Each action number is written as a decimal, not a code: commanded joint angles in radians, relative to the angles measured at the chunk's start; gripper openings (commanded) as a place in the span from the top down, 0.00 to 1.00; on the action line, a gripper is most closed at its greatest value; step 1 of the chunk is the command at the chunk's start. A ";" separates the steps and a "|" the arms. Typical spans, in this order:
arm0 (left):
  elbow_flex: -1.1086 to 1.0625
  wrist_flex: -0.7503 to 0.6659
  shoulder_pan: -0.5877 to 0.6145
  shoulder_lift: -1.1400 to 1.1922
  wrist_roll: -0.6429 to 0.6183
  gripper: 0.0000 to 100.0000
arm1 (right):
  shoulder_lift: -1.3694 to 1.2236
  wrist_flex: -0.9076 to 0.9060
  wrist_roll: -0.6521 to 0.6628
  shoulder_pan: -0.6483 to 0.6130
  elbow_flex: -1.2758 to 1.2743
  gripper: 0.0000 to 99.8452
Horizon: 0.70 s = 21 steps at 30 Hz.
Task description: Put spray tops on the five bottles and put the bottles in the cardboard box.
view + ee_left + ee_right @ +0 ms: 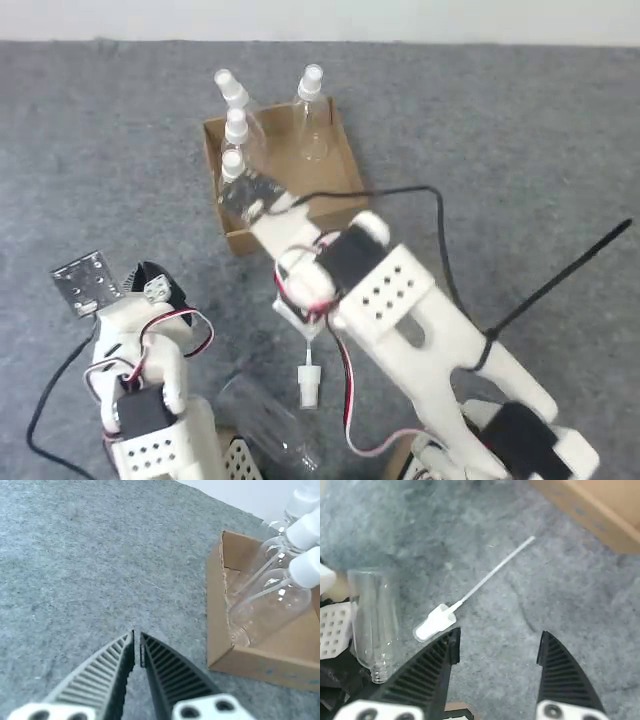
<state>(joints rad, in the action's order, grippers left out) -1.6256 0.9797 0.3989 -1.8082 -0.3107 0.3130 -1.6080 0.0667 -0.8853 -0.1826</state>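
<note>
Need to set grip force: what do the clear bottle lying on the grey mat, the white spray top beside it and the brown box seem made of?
Clear lying bottle: probably thin plastic, glossy; the mat shows through it, though glass cannot be excluded. White spray top: opaque matte plastic, with a thin pale dip tube. Brown open box: plain cardboard, matte, with raw cut edges.

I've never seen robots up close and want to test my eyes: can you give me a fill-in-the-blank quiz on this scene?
1. The cardboard box holds ___ capped bottles.
2. The uncapped bottle outside the box lies on its ___.
3. The fingers of the right gripper are ___ near the loose spray top.
4. The fingers of the left gripper are ___.
Missing words: four; side; open; shut.
</note>
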 commanded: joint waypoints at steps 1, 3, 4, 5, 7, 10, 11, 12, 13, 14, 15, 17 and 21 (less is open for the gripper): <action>0.047 -0.044 0.002 -0.017 -0.009 0.99 | 0.117 0.045 0.006 -0.056 -0.038 0.80; 0.035 -0.068 0.028 -0.017 -0.011 0.99 | 0.150 0.067 0.005 -0.085 -0.078 0.80; 0.035 -0.083 0.048 -0.017 -0.012 0.99 | 0.163 0.082 0.005 -0.105 -0.101 0.80; 0.035 -0.095 0.068 -0.017 -0.014 0.99 | 0.177 0.099 0.005 -0.124 -0.126 0.80; 0.035 -0.109 0.097 -0.017 -0.034 0.99 | 0.199 0.140 0.005 -0.160 -0.181 0.80; 0.035 -0.121 0.110 -0.017 -0.069 0.99 | 0.228 0.191 0.005 -0.209 -0.259 0.80; 0.035 -0.121 0.110 -0.017 -0.072 0.99 | 0.236 0.203 0.005 -0.225 -0.281 0.80; 0.035 -0.121 0.110 -0.017 -0.074 0.99 | 0.243 0.216 0.003 -0.239 -0.299 0.80; 0.035 -0.121 0.110 -0.017 -0.074 0.99 | 0.252 0.228 0.003 -0.251 -0.316 0.80; 0.035 -0.121 0.112 -0.017 -0.075 0.99 | 0.260 0.239 -0.009 -0.263 -0.331 0.80; 0.035 -0.121 0.112 -0.017 -0.075 0.99 | 0.268 0.249 -0.038 -0.274 -0.342 0.80; 0.035 -0.121 0.112 -0.017 -0.075 0.99 | 0.278 0.272 -0.121 -0.300 -0.359 0.80; 0.038 -0.121 0.130 -0.017 -0.077 0.99 | 0.269 0.300 -0.269 -0.378 -0.384 0.80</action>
<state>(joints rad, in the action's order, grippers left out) -1.6256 0.8876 0.5063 -1.8082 -0.3751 0.5416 -1.3441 -0.1128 -1.2045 -0.5662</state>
